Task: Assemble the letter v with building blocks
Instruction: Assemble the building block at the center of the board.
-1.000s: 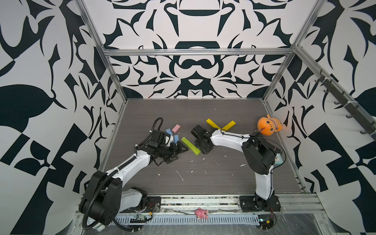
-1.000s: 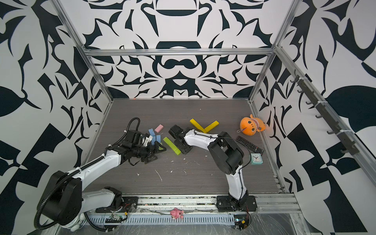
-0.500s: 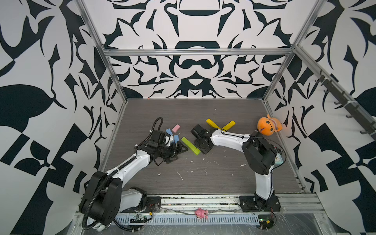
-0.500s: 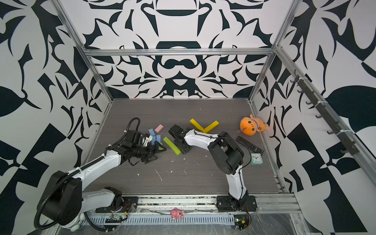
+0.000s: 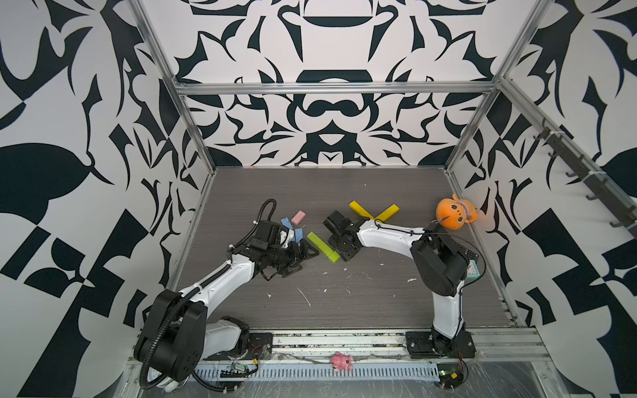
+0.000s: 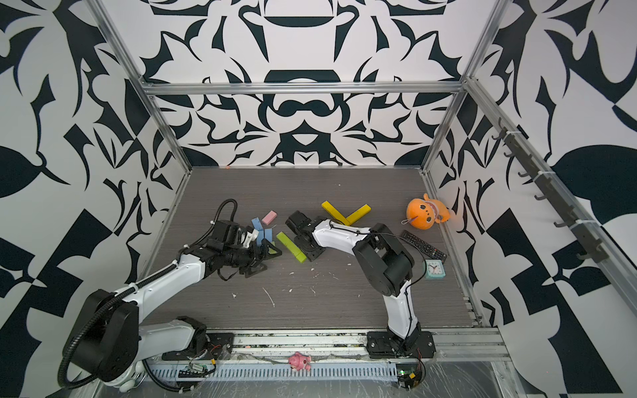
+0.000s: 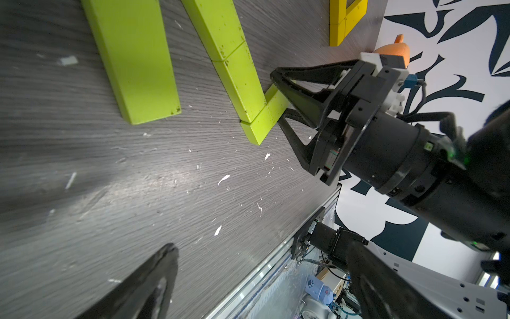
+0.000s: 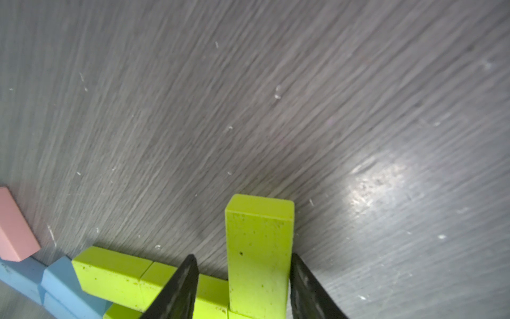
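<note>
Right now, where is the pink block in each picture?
Both top views: pink block just left of centre.
Left wrist: not in it.
Right wrist: pink block cut off at the frame's edge.
Shared landmark: the light blue blocks beside it.

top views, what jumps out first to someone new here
The bold black-and-white patterned walls hit first, all around. On the grey table, an orange plush toy sits by the wall on the robot's right, and yellow blocks form a V just beyond the right arm.
</note>
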Robot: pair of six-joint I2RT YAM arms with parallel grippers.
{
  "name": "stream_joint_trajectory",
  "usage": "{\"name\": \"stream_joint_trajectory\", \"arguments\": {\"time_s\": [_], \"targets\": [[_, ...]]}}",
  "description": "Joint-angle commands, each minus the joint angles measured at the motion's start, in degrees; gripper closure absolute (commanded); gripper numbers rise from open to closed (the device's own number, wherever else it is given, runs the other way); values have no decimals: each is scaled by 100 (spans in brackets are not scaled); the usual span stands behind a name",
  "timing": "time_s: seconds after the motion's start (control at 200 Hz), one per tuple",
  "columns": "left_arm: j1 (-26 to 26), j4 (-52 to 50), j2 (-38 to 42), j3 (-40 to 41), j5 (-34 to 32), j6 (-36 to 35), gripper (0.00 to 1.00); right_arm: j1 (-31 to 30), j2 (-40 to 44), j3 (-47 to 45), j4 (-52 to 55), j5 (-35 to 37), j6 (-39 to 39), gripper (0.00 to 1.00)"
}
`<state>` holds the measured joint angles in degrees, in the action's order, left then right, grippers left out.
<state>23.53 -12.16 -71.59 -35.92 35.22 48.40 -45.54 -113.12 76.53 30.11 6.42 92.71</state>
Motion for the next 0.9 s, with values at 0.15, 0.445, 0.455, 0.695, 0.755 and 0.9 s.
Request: {"name": "stream_joint_trajectory", "arguments": {"time_s": [0.15,0.445,0.455,0.695,0.755,0.9], "targets": [[6,21,45,68,77,7,1,-76,-86,-292,338,-282,72,44],[11,71,62,158,81,45,1,-69,118,-375,372,-238,46,41],[11,71,66,163,86,53,1,-63,129,-382,377,-233,46,41],[13,154,144,276,91,142,1,-43,311,-494,370,-164,-31,36],[18,263,171,334,115,190,1,-24,378,-497,327,-97,-162,33],[111,574,164,444,142,284,1,74,648,-524,158,96,-548,22]]}}
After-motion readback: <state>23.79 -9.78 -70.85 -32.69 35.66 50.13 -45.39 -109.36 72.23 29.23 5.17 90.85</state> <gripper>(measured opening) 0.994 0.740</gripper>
